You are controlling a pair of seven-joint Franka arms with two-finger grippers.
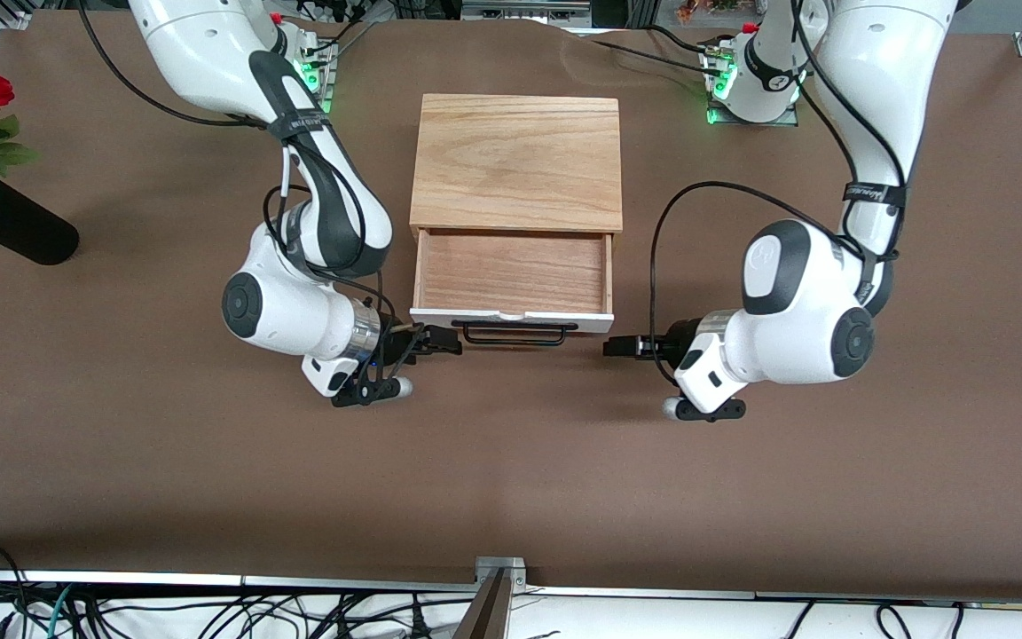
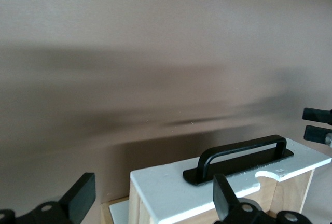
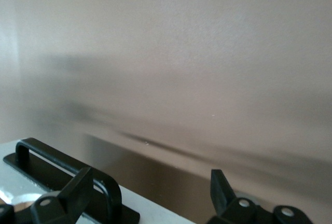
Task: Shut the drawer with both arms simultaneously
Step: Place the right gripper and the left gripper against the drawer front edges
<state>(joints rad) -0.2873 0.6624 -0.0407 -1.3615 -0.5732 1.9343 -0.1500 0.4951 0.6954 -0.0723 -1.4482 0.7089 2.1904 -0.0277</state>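
spread left gripper fingers and drawer front, wrist-only

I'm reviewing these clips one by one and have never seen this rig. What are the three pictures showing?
The big picture looks down on a brown table with two white robot arms. Between them sits a wooden box whose drawer is pulled out. The other two pictures come from cameras on the arms' wrists. The left hand and the right hand are at the two ends of the drawer's white front, both open, holding nothing. A vase of roses stands at the right arm's end.
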